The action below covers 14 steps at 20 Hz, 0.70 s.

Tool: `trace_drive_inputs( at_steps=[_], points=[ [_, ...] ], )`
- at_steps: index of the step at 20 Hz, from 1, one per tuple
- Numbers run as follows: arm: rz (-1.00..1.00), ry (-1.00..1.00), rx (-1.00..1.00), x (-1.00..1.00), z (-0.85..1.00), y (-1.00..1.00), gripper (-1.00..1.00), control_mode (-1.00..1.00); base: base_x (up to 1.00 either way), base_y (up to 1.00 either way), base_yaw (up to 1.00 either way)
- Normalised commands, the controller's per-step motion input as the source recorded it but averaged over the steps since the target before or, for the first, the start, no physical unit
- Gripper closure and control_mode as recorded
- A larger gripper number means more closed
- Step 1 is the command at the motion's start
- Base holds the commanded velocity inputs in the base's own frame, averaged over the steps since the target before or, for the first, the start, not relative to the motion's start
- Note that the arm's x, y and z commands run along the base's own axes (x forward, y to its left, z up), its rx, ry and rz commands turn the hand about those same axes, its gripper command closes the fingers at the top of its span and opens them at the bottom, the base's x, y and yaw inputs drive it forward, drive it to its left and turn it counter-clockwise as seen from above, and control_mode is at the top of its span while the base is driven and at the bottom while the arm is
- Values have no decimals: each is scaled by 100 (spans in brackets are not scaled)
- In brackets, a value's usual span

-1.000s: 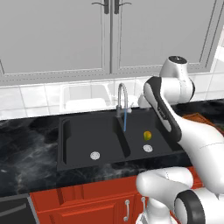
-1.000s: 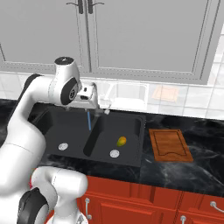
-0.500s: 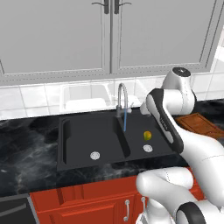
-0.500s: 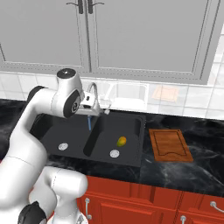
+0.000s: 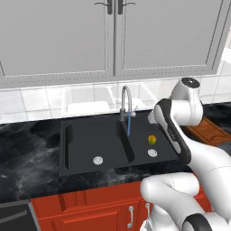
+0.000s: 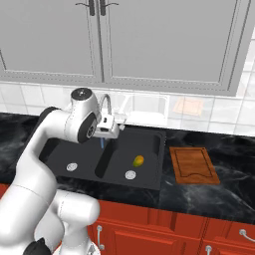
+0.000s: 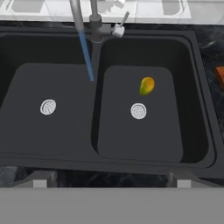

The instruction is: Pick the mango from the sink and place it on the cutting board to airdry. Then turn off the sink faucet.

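You're looking down into the sink (image 7: 192, 65) from above, and the mango (image 7: 147, 85) is lying on the floor of the right-hand basin, just beside the round silver drain (image 7: 138, 111) and a touch nearer the back wall. In the hand view its long axis is running from lower left to upper right, the yellow end pointing up toward the faucet side and the greener end down toward the drain. It's sitting alone, touching nothing but the basin floor.

Your pincer (image 6: 115, 130) is hanging well above the sink, out over the divider between the two basins and close to the faucet (image 6: 105, 105). Its fingers (image 7: 40, 183) are standing wide apart at the bottom of the hand view, released and gripping nothing. The mango is lying below and ahead of it, off toward the right finger's side, well apart from both tips.

The faucet is running: a thin blue stream (image 7: 86, 56) is falling from the spout and landing by the divider, left of the mango, not on it. The small side lever (image 7: 121, 24) is angling up to the right.

From the right base camera, the cutting board (image 6: 193, 164) is lying flat on the black marble counter (image 6: 234, 174) just beside the sink's right edge, with nothing on it. The mango (image 6: 138, 161) is lying between the divider and that board.
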Motion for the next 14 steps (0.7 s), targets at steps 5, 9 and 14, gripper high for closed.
trace_drive_inputs(
  at_steps=[5,9,14],
  points=[
    [0,0,0,0,-14,-16,-100,-100,0,0,0],
    [0,0,0,0,-13,-16,-100,-100,0,0,0],
    [-1,0,0,0,-14,-9,-100,-100,0,0,0]
  ],
)
